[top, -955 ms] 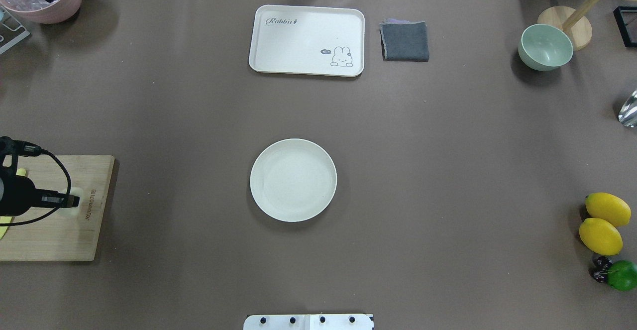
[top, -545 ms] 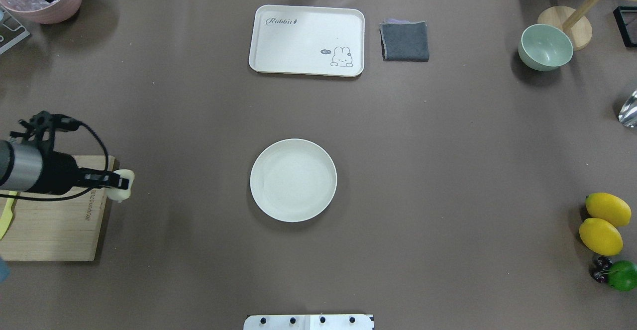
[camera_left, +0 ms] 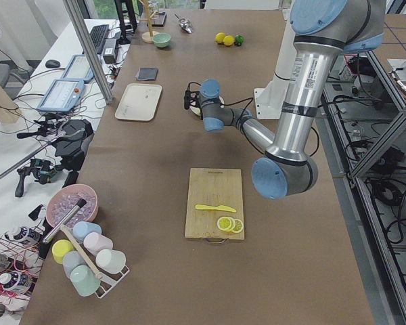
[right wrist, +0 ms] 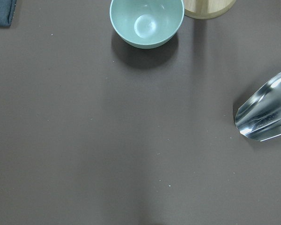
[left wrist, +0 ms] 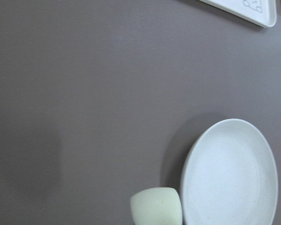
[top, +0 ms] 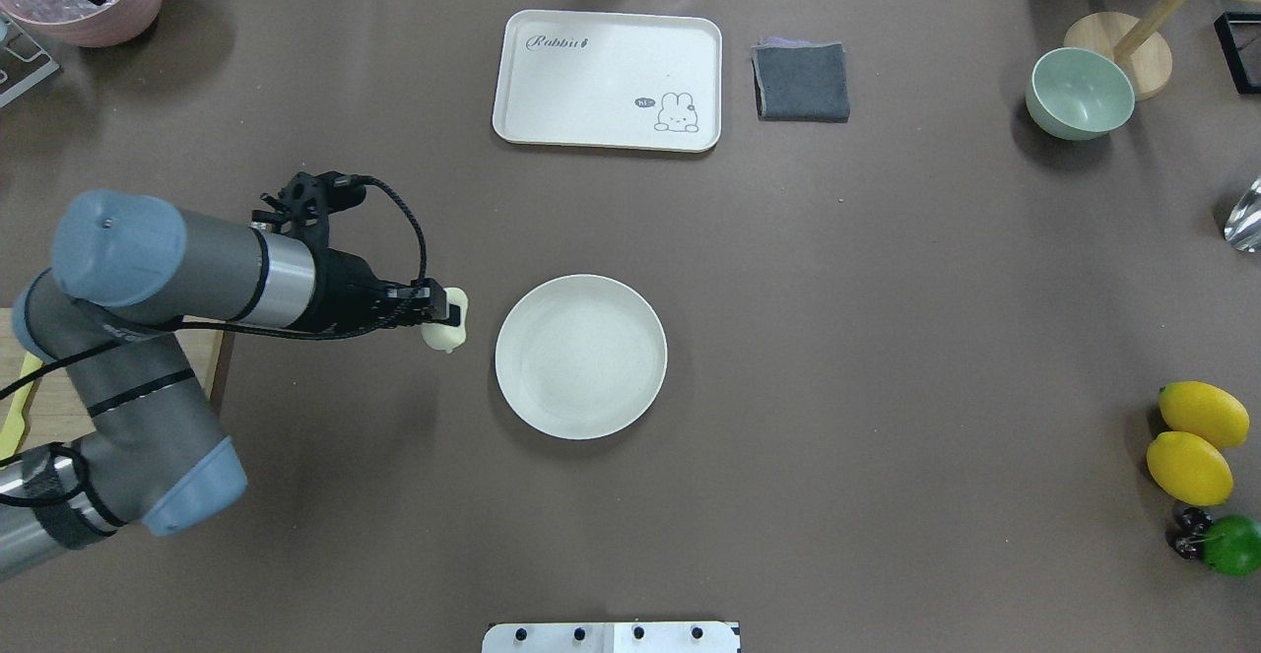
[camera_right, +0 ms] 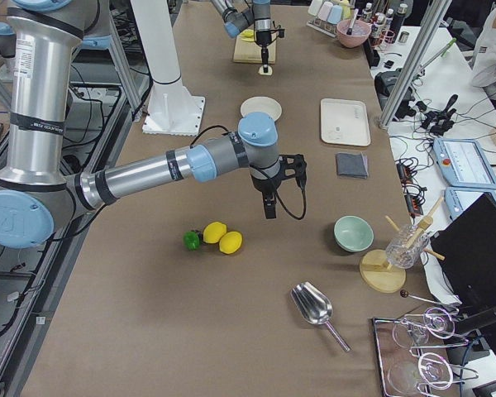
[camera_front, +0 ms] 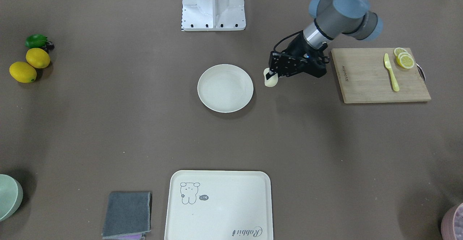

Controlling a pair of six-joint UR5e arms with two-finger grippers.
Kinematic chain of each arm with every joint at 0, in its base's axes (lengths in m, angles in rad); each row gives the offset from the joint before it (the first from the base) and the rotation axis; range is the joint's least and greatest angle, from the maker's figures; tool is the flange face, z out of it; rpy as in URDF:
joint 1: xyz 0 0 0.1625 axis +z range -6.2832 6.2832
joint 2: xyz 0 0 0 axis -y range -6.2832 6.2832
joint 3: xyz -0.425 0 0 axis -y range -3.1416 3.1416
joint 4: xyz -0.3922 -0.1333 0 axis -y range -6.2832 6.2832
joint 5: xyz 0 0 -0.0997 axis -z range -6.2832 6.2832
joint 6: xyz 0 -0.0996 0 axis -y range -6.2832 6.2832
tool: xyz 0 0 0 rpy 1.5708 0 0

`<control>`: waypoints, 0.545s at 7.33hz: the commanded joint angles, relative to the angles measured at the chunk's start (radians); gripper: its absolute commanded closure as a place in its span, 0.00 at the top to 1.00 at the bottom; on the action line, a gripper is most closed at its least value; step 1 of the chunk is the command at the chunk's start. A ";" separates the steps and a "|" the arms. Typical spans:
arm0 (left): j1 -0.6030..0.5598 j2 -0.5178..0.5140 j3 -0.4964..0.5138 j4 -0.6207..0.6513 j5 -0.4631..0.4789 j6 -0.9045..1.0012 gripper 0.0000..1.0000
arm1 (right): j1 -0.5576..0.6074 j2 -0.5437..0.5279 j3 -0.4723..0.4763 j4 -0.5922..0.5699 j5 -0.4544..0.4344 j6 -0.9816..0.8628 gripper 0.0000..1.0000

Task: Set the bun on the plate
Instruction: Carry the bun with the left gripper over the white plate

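Clamping the bun (top: 445,330) between its two fingers, the left gripper (top: 450,315) is closed only as far as the bun's width allows, and the pale lump sticks out past the black fingertips. The bun is over the brown table (top: 394,515), just beside the plate (top: 581,358) on the robot's left of its rim, not over it (the left wrist view puts bun and rim almost edge to edge). Only a narrow strip of table separates them. The cutting board (camera_front: 376,77) lies well behind the arm, and the tray (top: 608,80) sits well apart from the plate on the far side. The right gripper (camera_right: 269,208) shows only in the side view, above the table near the lemons (camera_right: 223,237). It is open.
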 commanded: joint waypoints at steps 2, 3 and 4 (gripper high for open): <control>0.122 -0.158 0.134 0.003 0.176 -0.037 0.29 | 0.001 -0.012 -0.004 0.002 -0.002 -0.001 1.00; 0.128 -0.158 0.142 0.001 0.188 -0.037 0.45 | 0.001 -0.012 -0.004 0.002 -0.006 -0.003 1.00; 0.135 -0.156 0.145 0.001 0.190 -0.035 0.71 | 0.001 -0.013 -0.004 0.002 -0.007 -0.004 1.00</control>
